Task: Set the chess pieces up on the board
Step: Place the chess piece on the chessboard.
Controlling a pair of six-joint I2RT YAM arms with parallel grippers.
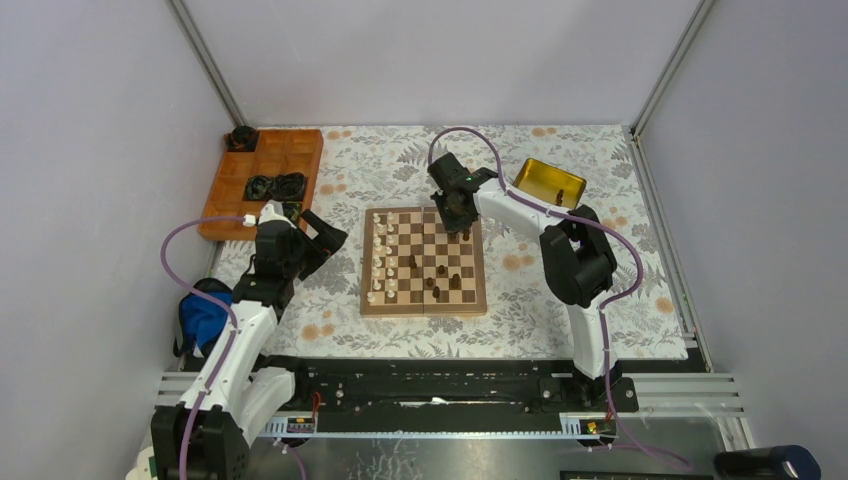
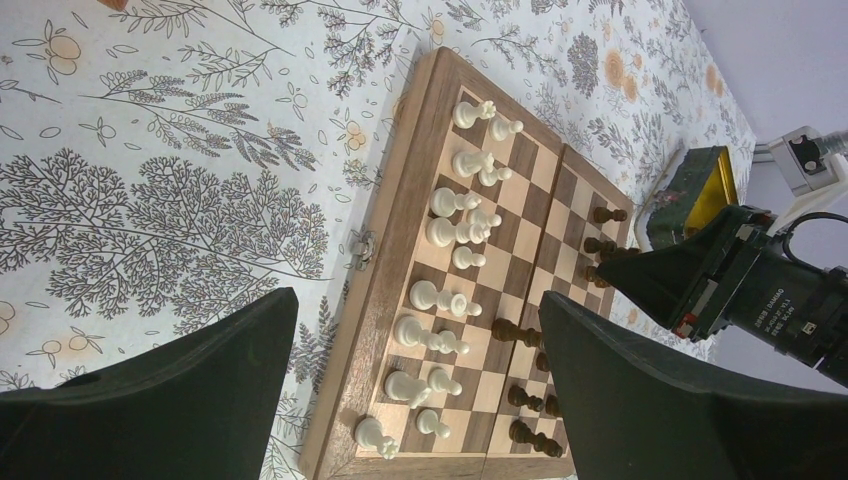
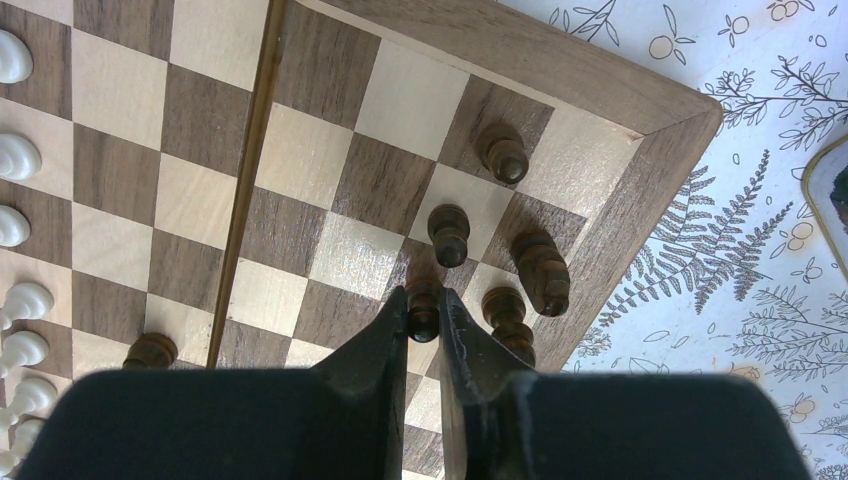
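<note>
Floral-cloth table, board (image 1: 424, 262) sits dead centre. My right claw (image 3: 423, 300) is nearly closed, pinching a dark pawn (image 3: 424, 320) by the head, low over the board's far right corner; can't tell if its base touches the wood. I read this step as seating it in the dark pawn row. Plan: drop straight down, centre on the square, open only a crack, lift vertically. Tight spot: neighbour pawn (image 3: 449, 232) just ahead, another dark piece (image 3: 505, 312) just beside my finger, taller dark piece (image 3: 540, 270) near that, so any sideways swing could topple one. Cream pieces (image 1: 380, 262) line the left edge in two rows; stray dark men (image 1: 436, 282) stand mid-board. My left claw (image 2: 415, 300) is wide open, empty, off the board's left side. Gold tin (image 1: 548, 182) lies near the right arm; orange tray (image 1: 262, 178) well apart.
</note>
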